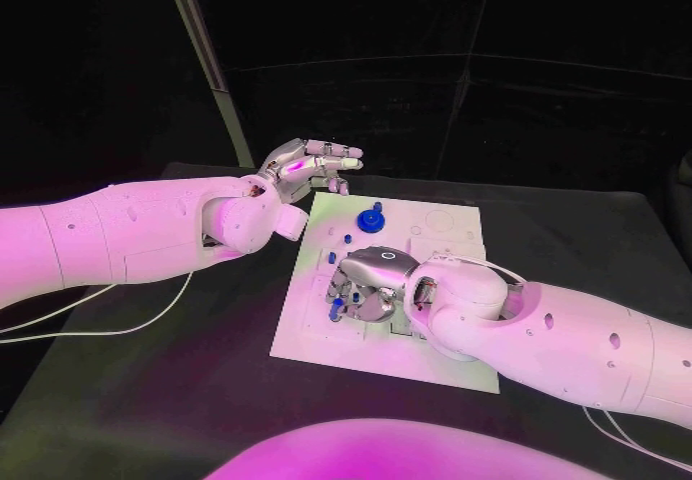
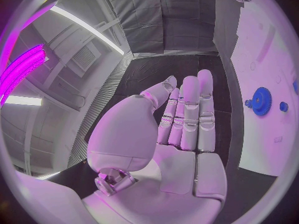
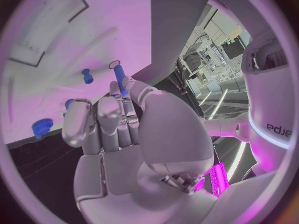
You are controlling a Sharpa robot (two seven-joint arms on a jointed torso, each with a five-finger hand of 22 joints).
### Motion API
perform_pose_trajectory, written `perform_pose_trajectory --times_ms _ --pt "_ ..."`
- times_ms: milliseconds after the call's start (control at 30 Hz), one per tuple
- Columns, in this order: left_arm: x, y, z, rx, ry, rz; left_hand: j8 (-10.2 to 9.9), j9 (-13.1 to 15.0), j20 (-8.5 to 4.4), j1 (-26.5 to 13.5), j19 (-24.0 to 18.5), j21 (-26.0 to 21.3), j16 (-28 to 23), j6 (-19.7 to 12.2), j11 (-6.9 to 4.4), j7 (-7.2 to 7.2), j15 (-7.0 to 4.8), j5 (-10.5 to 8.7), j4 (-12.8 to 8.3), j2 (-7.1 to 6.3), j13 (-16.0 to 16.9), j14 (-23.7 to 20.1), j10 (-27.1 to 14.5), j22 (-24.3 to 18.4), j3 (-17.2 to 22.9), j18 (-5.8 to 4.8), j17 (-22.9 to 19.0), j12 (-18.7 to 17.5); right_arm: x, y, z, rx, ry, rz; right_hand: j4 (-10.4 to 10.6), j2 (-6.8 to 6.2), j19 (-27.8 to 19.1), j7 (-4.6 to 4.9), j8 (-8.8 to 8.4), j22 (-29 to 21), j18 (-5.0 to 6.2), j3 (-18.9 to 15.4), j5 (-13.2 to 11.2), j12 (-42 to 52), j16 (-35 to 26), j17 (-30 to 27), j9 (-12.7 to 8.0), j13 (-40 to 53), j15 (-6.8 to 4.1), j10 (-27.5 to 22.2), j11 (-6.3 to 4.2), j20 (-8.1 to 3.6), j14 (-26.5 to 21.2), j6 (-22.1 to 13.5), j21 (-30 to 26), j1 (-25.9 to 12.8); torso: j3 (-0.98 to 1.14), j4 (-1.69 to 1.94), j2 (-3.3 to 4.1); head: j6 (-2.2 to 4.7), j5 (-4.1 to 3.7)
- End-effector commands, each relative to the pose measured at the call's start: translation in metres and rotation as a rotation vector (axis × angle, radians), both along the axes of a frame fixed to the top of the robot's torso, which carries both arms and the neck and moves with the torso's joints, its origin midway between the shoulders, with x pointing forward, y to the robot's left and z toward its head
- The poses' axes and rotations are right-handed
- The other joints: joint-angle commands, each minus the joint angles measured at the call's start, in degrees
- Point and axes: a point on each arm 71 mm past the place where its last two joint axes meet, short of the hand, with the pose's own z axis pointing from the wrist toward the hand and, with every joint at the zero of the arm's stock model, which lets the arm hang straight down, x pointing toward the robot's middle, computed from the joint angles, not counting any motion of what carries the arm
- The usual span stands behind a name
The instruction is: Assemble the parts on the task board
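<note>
The white task board [image 1: 433, 235] lies in the middle of the black table. My right hand [image 1: 369, 285] is low over its left-middle part and pinches a long blue peg [image 3: 119, 75] between thumb and a finger; the peg's tip is beside a small round hole [image 3: 114, 63] in the board. The peg [image 1: 336, 304] shows under the fingers. A blue gear [image 1: 372, 217] stands on the far part of the board, with a small blue piece [image 1: 348, 238] near it. My left hand [image 1: 310, 160] hovers off the board's far left corner, fingers straight, holding nothing.
More small blue parts stand on the board near my right hand: a short peg [image 3: 87, 76] and another piece [image 3: 69, 103]. The gear [image 2: 260, 100] and a small piece [image 2: 283, 106] lie to the right of my left hand and nearer. Black table [image 1: 577, 240] surrounds the board.
</note>
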Motion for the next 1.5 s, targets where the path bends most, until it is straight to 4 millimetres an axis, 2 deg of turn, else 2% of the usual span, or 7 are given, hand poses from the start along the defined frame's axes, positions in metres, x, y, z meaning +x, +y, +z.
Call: perform_pose_trajectory --times_ms 33,767,1300,1433,1467,1500 --pt "0.0003 -0.0009 0.0014 -0.008 -0.003 -0.007 0.12 -0.08 0.06 -0.48 -0.50 -0.23 -0.39 -0.42 -0.02 0.04 0.12 0.05 0.04 0.03 -0.06 -0.32 -0.35 -0.09 -0.27 0.30 -0.08 0.23 0.0003 0.0002 -0.0009 -0.034 -0.027 0.004 -0.01 -0.01 -0.04 0.36 0.19 0.01 -0.46 0.39 0.20 -0.39 0.30 -0.04 0.04 -0.05 0.09 0.01 0.39 0.31 0.82 -0.03 0.17 -0.40 -0.01 -0.01 0.00 -0.07 0.03" --pt "0.0004 -0.0001 0.0013 -0.007 -0.002 -0.006 0.15 -0.07 0.09 -0.56 -0.51 -0.31 -0.40 -0.42 -0.02 0.05 0.15 0.06 0.14 0.07 -0.05 -0.33 -0.39 -0.16 -0.36 0.30 -0.18 0.34 -0.0044 0.0051 -0.0083 -0.109 -0.032 0.027 -0.08 -0.27 -0.18 0.41 0.10 -0.12 -0.42 0.27 0.19 -0.60 0.25 -0.22 0.02 -0.02 0.15 0.11 0.44 0.37 0.72 -0.04 0.11 -0.67 -0.03 -0.03 -0.02 -0.43 0.07" --pt "0.0001 0.0005 0.0011 -0.007 0.001 -0.008 0.15 -0.07 0.09 -0.56 -0.51 -0.31 -0.40 -0.42 -0.02 0.05 0.15 0.06 0.14 0.07 -0.05 -0.33 -0.39 -0.16 -0.36 0.30 -0.18 0.34 -0.0082 0.0078 -0.0088 -0.070 -0.047 0.033 -0.12 -0.35 -0.28 0.43 0.01 -0.20 -0.40 0.27 0.25 -0.78 0.23 -0.30 -0.01 -0.02 0.18 0.08 0.47 0.40 0.66 -0.10 0.07 -0.81 -0.02 0.03 0.00 -0.49 0.16" --pt "0.0000 0.0006 0.0012 -0.007 0.001 -0.008 0.15 -0.07 0.09 -0.56 -0.51 -0.31 -0.40 -0.42 -0.02 0.05 0.15 0.06 0.14 0.07 -0.05 -0.33 -0.39 -0.16 -0.36 0.30 -0.18 0.34 -0.0068 0.0072 -0.0096 -0.076 -0.045 0.023 0.43 -1.73 -1.73 1.43 -1.29 -2.32 -0.01 -0.36 0.51 -2.93 -1.45 -2.73 -0.48 -0.30 1.00 -2.69 1.45 0.91 -0.19 -2.52 -1.13 -2.63 -0.04 -0.01 -0.03 -0.47 0.22" --pt "0.0000 0.0007 0.0012 -0.007 0.002 -0.008 0.15 -0.07 0.09 -0.56 -0.51 -0.31 -0.40 -0.42 -0.02 0.05 0.15 0.06 0.14 0.07 -0.05 -0.33 -0.39 -0.16 -0.36 0.30 -0.18 0.34 -0.0064 0.0072 -0.0097 -0.075 -0.045 0.021 0.82 -2.75 -3.22 2.10 -1.51 -4.72 0.42 -1.12 0.89 -4.13 -2.95 -4.78 -0.67 -0.33 1.65 -4.92 2.06 1.30 -0.83 -4.58 -2.53 -3.73 -0.04 -0.01 -0.03 -0.47 0.22" --pt "0.0000 0.0007 0.0012 -0.007 0.002 -0.008 0.15 -0.07 0.09 -0.56 -0.51 -0.31 -0.40 -0.42 -0.02 0.05 0.15 0.06 0.14 0.07 -0.05 -0.33 -0.39 -0.16 -0.36 0.30 -0.18 0.34 -0.0061 0.0071 -0.0096 -0.072 -0.046 0.019 0.94 -3.92 -4.76 2.36 -1.52 -7.15 0.90 -2.20 0.90 -4.56 -4.64 -7.06 -0.69 -0.28 1.96 -6.57 2.74 1.74 -1.60 -6.87 -4.01 -4.55 -0.04 -0.01 -0.03 -0.47 0.22"
